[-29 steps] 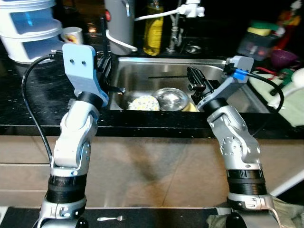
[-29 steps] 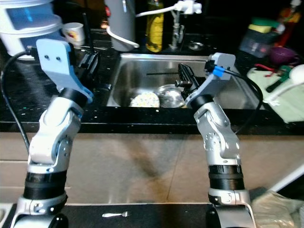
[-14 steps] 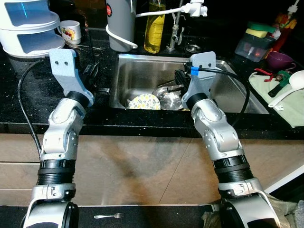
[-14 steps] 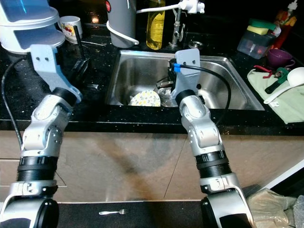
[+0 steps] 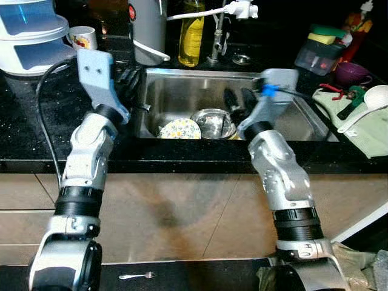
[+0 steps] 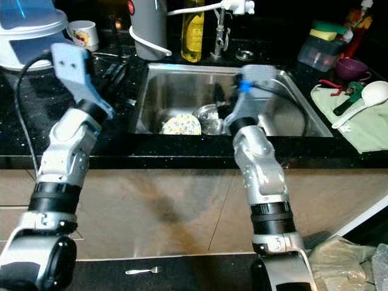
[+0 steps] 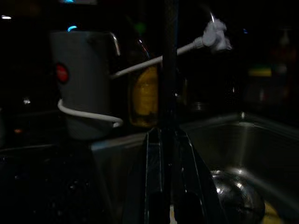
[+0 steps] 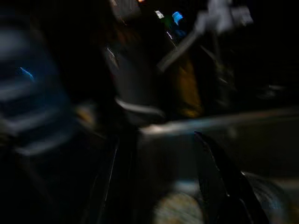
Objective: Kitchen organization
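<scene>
Countertop (image 5: 36, 121) of black speckled stone runs across the middle of the frame, with a white and blue stacked container (image 5: 30, 36) at the upper left and a printed mug (image 5: 79, 37) just beside it. The left gripper (image 5: 128, 82) is raised at the left rim of the steel sink (image 5: 182, 91); in the left wrist view its black fingers (image 7: 163, 177) lie pressed together, clenched on a long, thin black stick. Behind the sink, at the top centre, stand a grey kettle (image 5: 147, 30), a bottle of yellow liquid (image 5: 191, 33) and a faucet (image 5: 233, 11) with a white head. Down in the basin lie a flowered plate (image 5: 180, 128) and, touching it on the right, a steel bowl (image 5: 213, 123). The right gripper (image 5: 239, 102) hangs over the bowl, in the centre of the frame; its two black fingers (image 8: 224, 182) stand apart, released, holding nothing. At the right of the frame a green cloth (image 5: 357, 124) carries a white ladle (image 5: 367, 106), with a purple bowl (image 5: 350, 73) and a clear box topped by a sponge (image 5: 321, 51) behind it. A small fork (image 5: 138, 276) lies on the dark floor at the lower left.
</scene>
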`<state>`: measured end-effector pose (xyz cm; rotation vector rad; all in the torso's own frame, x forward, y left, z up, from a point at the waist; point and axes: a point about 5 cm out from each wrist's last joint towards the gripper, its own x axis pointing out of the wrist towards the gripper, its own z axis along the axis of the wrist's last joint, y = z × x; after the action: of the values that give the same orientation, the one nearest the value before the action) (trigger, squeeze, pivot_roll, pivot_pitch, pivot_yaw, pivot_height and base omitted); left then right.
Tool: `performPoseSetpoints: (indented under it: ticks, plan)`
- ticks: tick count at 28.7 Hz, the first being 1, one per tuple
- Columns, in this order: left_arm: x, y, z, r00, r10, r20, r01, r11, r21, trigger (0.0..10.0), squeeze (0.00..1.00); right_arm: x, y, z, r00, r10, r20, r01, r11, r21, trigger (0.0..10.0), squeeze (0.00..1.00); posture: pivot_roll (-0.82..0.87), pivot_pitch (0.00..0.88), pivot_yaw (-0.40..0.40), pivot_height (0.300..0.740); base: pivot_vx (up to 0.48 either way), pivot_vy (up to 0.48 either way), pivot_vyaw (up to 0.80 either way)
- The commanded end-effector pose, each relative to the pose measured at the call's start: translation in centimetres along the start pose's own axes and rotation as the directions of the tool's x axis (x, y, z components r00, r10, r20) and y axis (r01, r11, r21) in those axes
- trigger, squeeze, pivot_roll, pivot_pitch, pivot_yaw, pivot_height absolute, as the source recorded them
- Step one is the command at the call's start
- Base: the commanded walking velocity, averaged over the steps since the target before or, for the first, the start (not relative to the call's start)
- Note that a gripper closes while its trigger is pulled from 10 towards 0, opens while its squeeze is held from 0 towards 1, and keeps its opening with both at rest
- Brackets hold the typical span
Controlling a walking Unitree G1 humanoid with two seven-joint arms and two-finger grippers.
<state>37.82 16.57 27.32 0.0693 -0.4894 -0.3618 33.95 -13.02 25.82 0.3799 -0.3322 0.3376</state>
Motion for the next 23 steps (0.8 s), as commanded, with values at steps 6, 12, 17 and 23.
performPoseSetpoints:
  ticks: [6, 12, 17, 23]
  plan:
    - [1.2, 0.5, -1.2, 0.997, -0.05, -0.055, 0.05, 0.999, 0.01, 10.0, 0.14, -2.1, 0.5, 2.0, 0.992, 0.098, 0.083, -0.103, 0.993, 0.058, 10.0, 0.0, -0.11, 0.0, 0.005, 0.74, 0.0, 0.0, 0.0]
    - [1.6, -0.1, -2.1, 0.992, -0.101, -0.069, 0.098, 0.994, -0.042, 10.0, 1.0, -3.5, 1.3, 2.7, 0.977, 0.192, 0.096, -0.2, 0.976, 0.086, 10.0, 0.0, -0.14, 0.0, 0.018, 0.74, 0.0, 0.0, 0.0]
    - [1.5, -0.7, -2.5, 0.992, -0.112, -0.065, 0.11, 0.993, -0.033, 10.0, 1.0, -3.7, 1.9, 2.6, 0.969, 0.231, 0.088, -0.239, 0.966, 0.097, 10.0, 0.0, -0.12, 0.0, 0.008, 0.74, 0.0, 0.0, 0.0]
    - [0.9, -0.4, -2.2, 0.999, -0.049, -0.006, 0.049, 0.999, -0.023, 10.0, 0.0, -3.9, 1.9, 1.6, 0.966, 0.254, 0.04, -0.257, 0.961, 0.103, 10.0, 0.0, -0.08, 0.0, -0.014, 0.74, 0.0, 0.0, 0.0]
